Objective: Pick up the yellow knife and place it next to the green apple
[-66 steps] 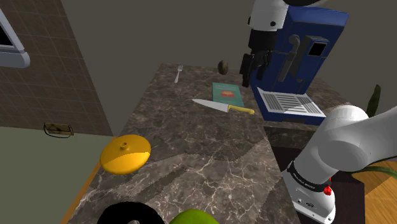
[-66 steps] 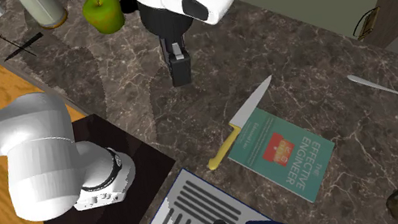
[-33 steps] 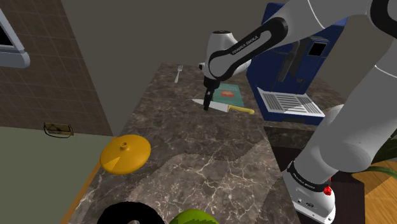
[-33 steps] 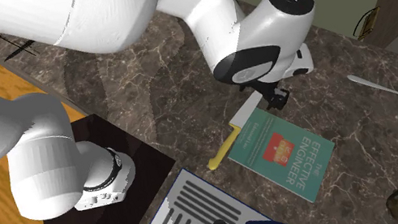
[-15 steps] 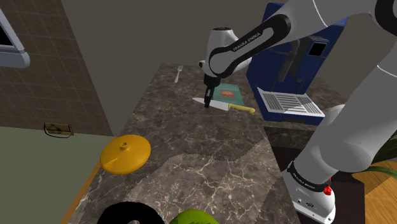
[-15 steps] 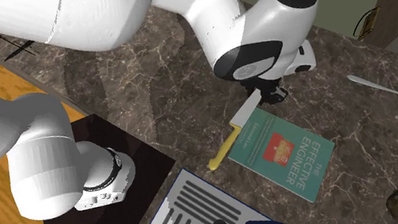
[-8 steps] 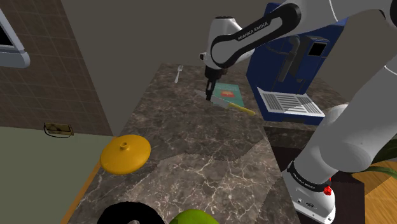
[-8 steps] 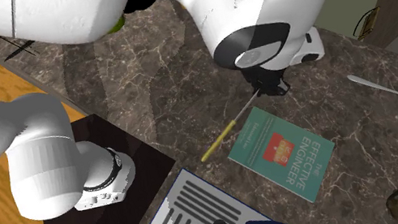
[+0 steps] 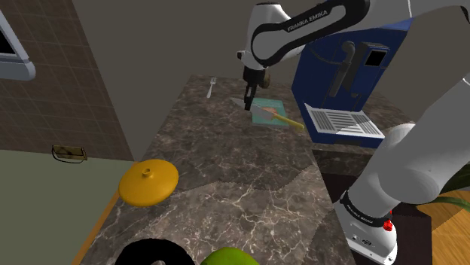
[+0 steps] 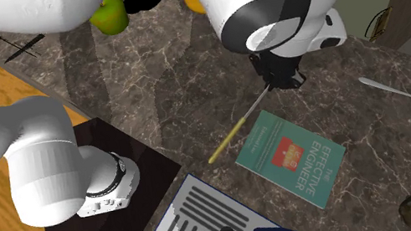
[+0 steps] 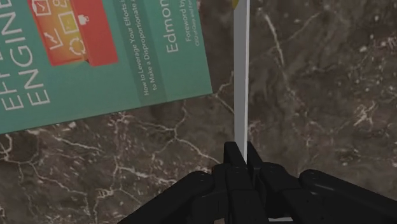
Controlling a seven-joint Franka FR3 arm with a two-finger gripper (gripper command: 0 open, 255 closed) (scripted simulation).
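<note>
The knife [image 9: 276, 116] has a pale blade and a yellow handle. It hangs tilted above the dark marble counter [image 9: 226, 173], handle end lower. My gripper [image 9: 251, 102] is shut on the blade near its middle. In the wrist view the thin blade [image 11: 240, 76] runs straight out from between my shut gripper [image 11: 240, 154]. From the second exterior view, the knife [image 10: 236, 131] slants down from the gripper [image 10: 275, 84]. The green apple [image 10: 107, 16] sits far along the counter; its top [image 9: 226, 257] peeks in at the shoulder view's bottom edge.
A teal book [image 10: 291, 156] lies under the knife. A blue coffee machine [image 9: 354, 68] stands beside it. A fork [image 9: 212, 85] lies at the counter's far end. An orange dome-shaped lid [image 9: 148, 182] and a black bowl [image 9: 151, 252] sit nearer the apple.
The gripper closed on the blade and rose, lifting the knife off the counter. The knife now hangs tilted, with its handle lower.
</note>
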